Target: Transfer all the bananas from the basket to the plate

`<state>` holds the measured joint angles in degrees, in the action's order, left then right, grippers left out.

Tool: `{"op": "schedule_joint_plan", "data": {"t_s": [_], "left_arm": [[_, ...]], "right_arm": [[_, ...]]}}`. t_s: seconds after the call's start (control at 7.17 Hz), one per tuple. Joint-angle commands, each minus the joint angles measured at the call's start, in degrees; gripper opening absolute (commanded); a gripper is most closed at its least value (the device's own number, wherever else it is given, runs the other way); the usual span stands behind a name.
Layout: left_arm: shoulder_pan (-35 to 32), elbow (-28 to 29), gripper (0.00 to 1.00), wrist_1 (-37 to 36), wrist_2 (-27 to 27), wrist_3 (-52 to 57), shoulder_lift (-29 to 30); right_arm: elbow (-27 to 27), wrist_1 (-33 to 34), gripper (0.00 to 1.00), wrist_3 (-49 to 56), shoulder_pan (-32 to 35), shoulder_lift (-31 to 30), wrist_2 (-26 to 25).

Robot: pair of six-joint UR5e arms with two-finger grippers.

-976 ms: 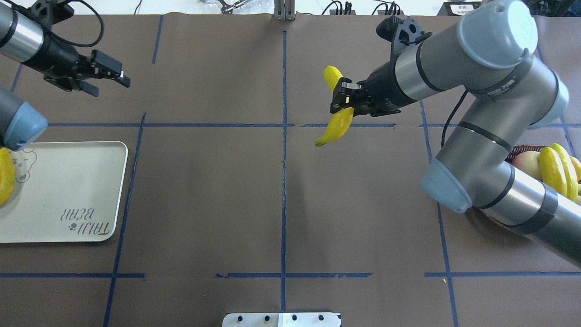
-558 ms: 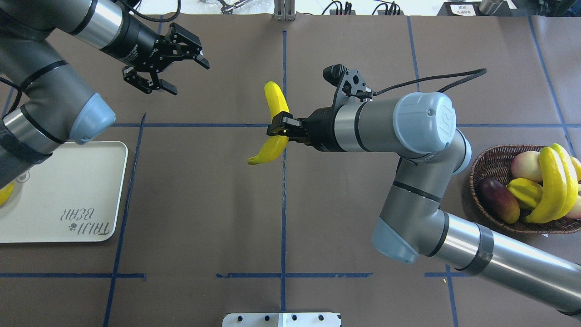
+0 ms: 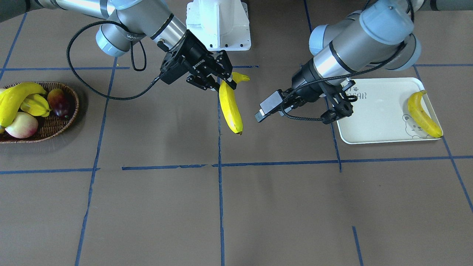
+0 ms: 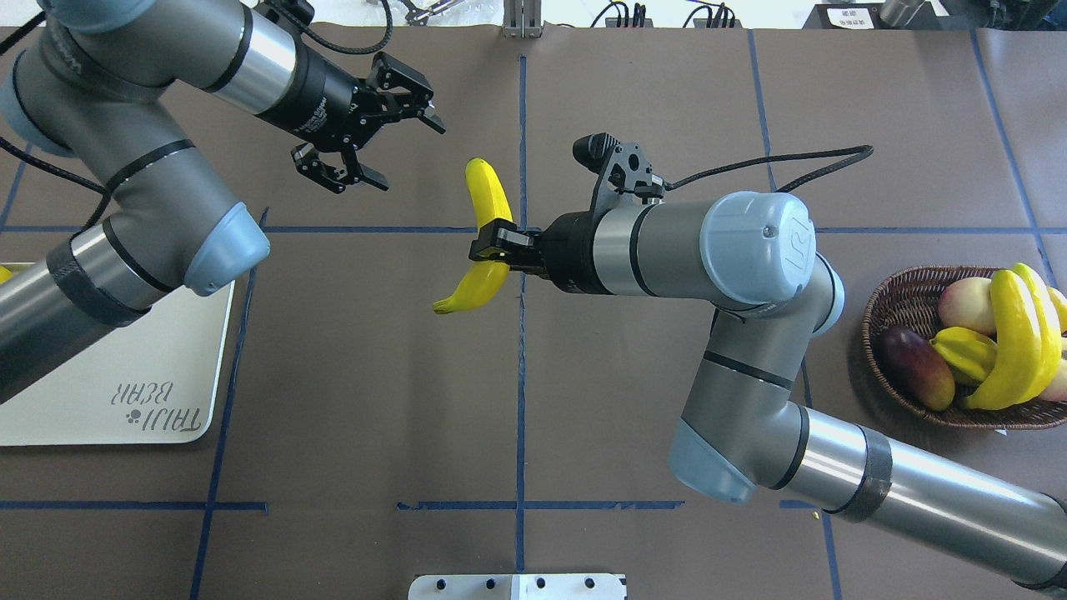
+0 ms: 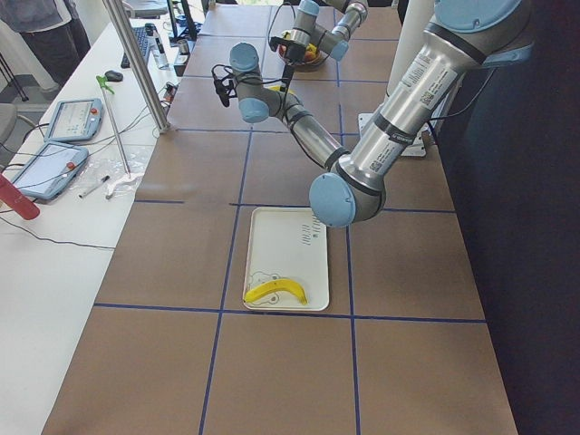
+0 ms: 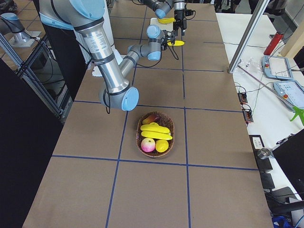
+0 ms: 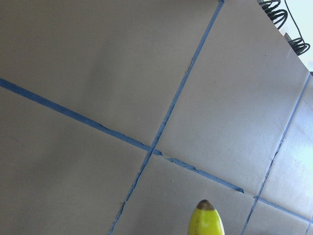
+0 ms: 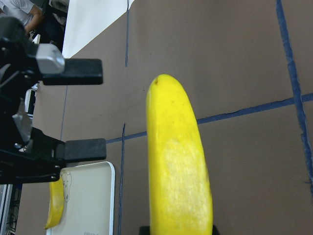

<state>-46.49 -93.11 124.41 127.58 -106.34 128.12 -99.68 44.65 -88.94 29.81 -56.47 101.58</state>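
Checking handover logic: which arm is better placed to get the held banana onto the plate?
Left. The right gripper is shut on the banana at mid-table, far from the plate. The left gripper is open near the banana's free end, on the plate's side.

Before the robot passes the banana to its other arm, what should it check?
1. The right fingers are shut on the banana: ok.
2. The left fingers are open: ok.
3. The left fingers are around the banana: not ok, they are apart from it.
4. Room on the plate: ok, another banana lies by its edge.
5. The basket is free of bananas: not ok, some lie inside.
6. Grip tight enough: cannot tell.
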Motion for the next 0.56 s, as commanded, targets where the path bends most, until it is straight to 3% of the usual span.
{"op": "schedule_joint_plan", "data": {"t_s": [0.0, 0.28, 0.42], "left_arm": [[3.9, 0.0, 1.00, -0.1, -4.3, -0.8, 1.5], [4.7, 0.0, 0.96, -0.3, -4.7, -0.9, 1.9], [4.7, 0.1, 0.80, -0.3, -4.7, -0.9, 1.9]], "right_arm": [[-0.1, 0.0, 0.07, 0.0, -0.3, 0.0, 0.0], [-0.2, 0.0, 0.08, 0.0, -0.5, 0.0, 0.0], [-0.3, 0.0, 0.08, 0.0, -0.5, 0.0, 0.0]]}}
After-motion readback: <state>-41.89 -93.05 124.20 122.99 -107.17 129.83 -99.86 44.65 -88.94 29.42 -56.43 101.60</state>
